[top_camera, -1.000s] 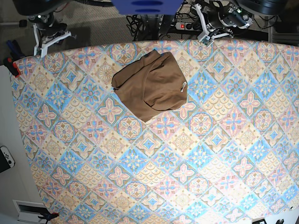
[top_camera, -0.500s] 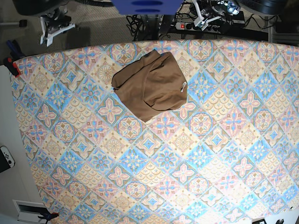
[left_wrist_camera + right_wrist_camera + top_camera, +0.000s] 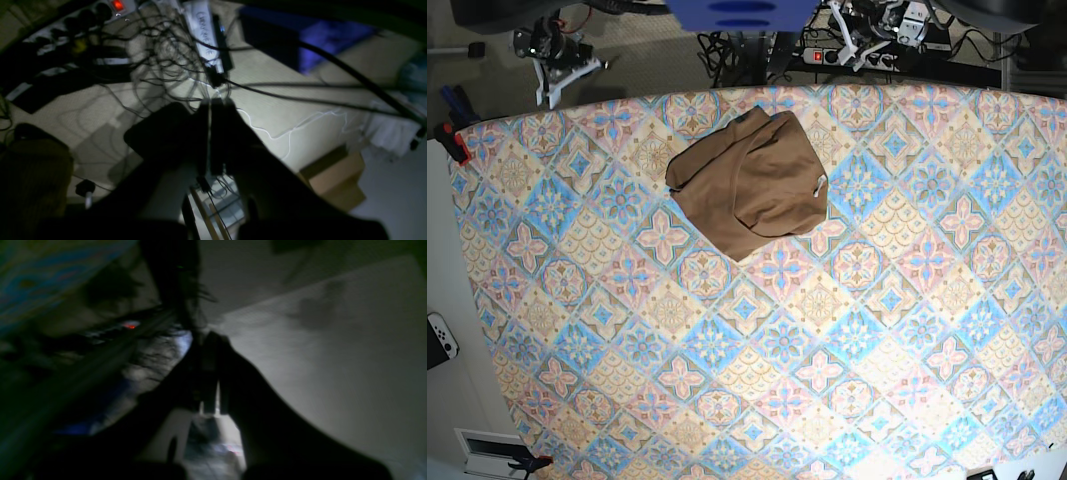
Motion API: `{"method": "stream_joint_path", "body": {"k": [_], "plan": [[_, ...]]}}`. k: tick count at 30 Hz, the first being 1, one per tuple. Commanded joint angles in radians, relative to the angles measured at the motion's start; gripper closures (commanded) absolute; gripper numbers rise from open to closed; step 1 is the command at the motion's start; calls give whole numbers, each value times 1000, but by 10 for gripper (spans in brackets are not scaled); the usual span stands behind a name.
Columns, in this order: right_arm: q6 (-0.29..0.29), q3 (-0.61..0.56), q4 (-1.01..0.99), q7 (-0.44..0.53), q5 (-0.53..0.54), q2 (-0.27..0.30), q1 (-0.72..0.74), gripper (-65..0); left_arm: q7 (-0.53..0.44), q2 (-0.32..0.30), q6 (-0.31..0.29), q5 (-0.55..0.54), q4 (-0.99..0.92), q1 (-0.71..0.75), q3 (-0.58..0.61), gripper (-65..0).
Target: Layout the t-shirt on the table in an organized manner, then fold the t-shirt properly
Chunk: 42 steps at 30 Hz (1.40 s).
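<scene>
Base view: shirt (image 3: 749,182) folded into compact bundle near table (image 3: 757,340) far edge, left hand (image 3: 864,45) and right hand (image 3: 562,75) off table, both closed, empty.

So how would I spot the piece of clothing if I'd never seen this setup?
Look at the big table covered in pastel blue, pink and cream tile patterns. Near its far edge, a little left of the middle, lies the t-shirt, bunched into a loose heap. It is the only plain tan-brown thing on that busy pattern, with a small white tag at one side.
</scene>
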Motion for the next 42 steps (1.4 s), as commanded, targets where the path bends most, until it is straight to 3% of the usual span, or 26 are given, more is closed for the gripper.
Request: {"method": "stream_joint_path", "body": {"k": [1, 4, 7, 11, 14, 17, 21, 25, 30, 32, 33, 36, 38, 42], "plan": [[-4, 10, -24, 15, -35, 12, 7, 0, -20, -3, -7, -6, -31, -6, 13, 0], [3, 12, -155, 96, -135, 12, 64, 0, -106, 31, -7, 1, -192, -67, 28, 0], [3, 7, -343, 176, -149, 12, 124, 0, -194, 63, -7, 3, -413, -154, 31, 0], [4, 2, -613, 314, -155, 13, 171, 0, -404, 116, -7, 73, -717, -257, 30, 0], [44, -48, -825, 429, -155, 58, 228, 0, -553, 145, -5, 107, -967, -359, 25, 0], [99, -123, -1035, 526, -155, 72, 361, 0, -660, 169, 1, 103, -1016, -434, 25, 0], [87, -166, -1118, 664, -152, 69, 429, 0, -675, 177, 3, 103, -1016, -448, 24, 0], [-42, -176, -1118, 693, -152, 67, 469, 0, -675, 178, 15, 103, -1016, -449, 22, 0], [-258, -171, -1118, 695, -152, 56, 470, 0, -675, 182, 263, 110, -1016, -449, 30, 0], [-360, -176, -1118, 712, -152, 0, 470, 0, -675, 188, 348, 110, -1016, -451, 30, 0], [-418, -176, -1118, 739, -152, -26, 470, 0, -675, 188, 372, 112, -1016, -451, 30, 0], [-553, -177, -1118, 811, -152, -79, 470, 0, -675, 189, 372, 112, -1016, -461, 31, 0], [-591, -176, -1118, 830, -152, -100, 472, 0, -675, 189, 374, 112, -1016, -463, 31, 0], [-591, -176, -1118, 828, -152, -117, 472, 0, -675, 195, 375, 110, -1016, -463, 30, 0]]}}
